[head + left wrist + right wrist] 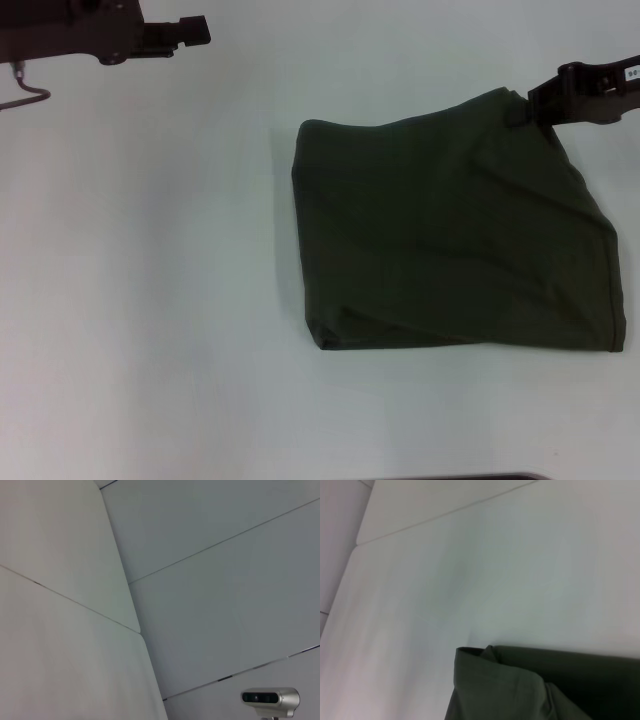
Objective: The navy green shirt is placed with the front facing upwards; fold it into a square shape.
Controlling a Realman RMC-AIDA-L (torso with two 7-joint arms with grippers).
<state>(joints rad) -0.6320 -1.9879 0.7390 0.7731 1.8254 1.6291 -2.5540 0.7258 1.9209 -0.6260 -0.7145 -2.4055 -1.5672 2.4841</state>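
Note:
The navy green shirt [450,240] lies folded into a rough four-sided shape on the right half of the white table [150,300], with no lettering showing. Its far right corner is pulled up and outward. My right gripper [528,103] is shut on that corner at the upper right. In the right wrist view a rumpled edge of the shirt [530,690] is held up off the table. My left gripper [190,32] is parked at the far left of the table, well away from the shirt.
The left half of the table is bare white surface. The left wrist view shows only pale wall panels and a small silver camera [270,698]. A dark edge [460,477] shows at the table's near side.

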